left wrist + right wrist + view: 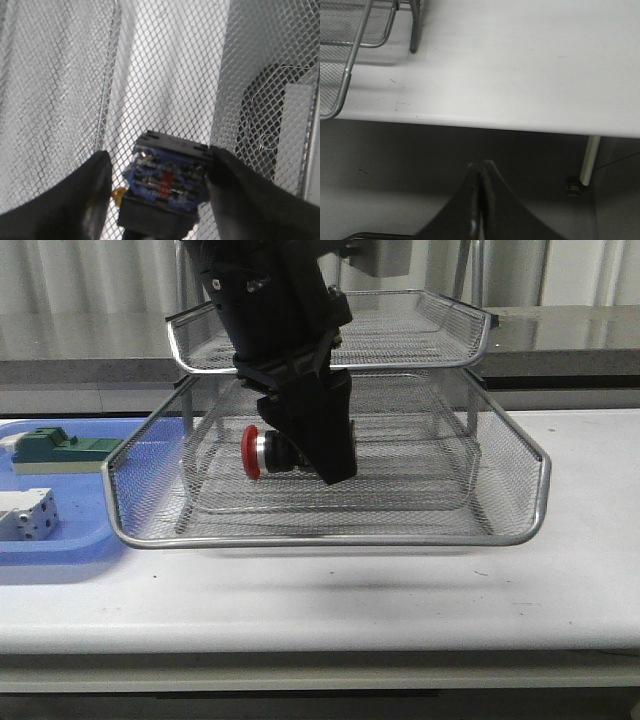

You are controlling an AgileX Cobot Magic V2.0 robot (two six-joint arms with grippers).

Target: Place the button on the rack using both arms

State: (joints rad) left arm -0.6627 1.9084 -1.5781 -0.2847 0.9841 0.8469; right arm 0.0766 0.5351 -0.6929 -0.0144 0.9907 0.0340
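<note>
The button point(265, 452) lies on its side inside the pulled-out lower tray of the wire-mesh rack point(330, 540), red head to the left. My left gripper point(322, 468) reaches down into that tray around the button. In the left wrist view the button's blue and black body point(167, 180) sits between the fingers over the mesh point(165, 75). One finger point(235, 185) touches it and a narrow gap shows at the other point(75, 195). My right gripper point(481, 167) is shut and empty, higher than the table top, out of the front view.
A flat blue tray point(60, 540) at the left holds a green block point(60, 445) and a white-grey block point(28, 513). The rack's upper tray point(440, 355) overhangs behind the arm. A rack corner point(350, 65) and the white table point(520, 60) show in the right wrist view.
</note>
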